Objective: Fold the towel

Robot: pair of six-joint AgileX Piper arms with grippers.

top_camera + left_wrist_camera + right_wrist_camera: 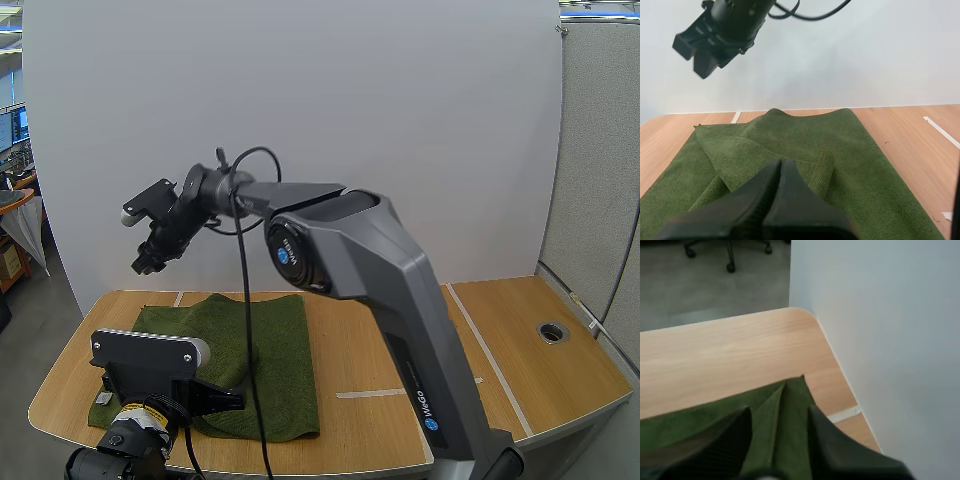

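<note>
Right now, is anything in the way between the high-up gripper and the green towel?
No, nothing I can see. The right gripper hangs open in the air above the far corner of the towel, with only empty space between them. The left gripper sits shut, low over the towel's near edge.
</note>
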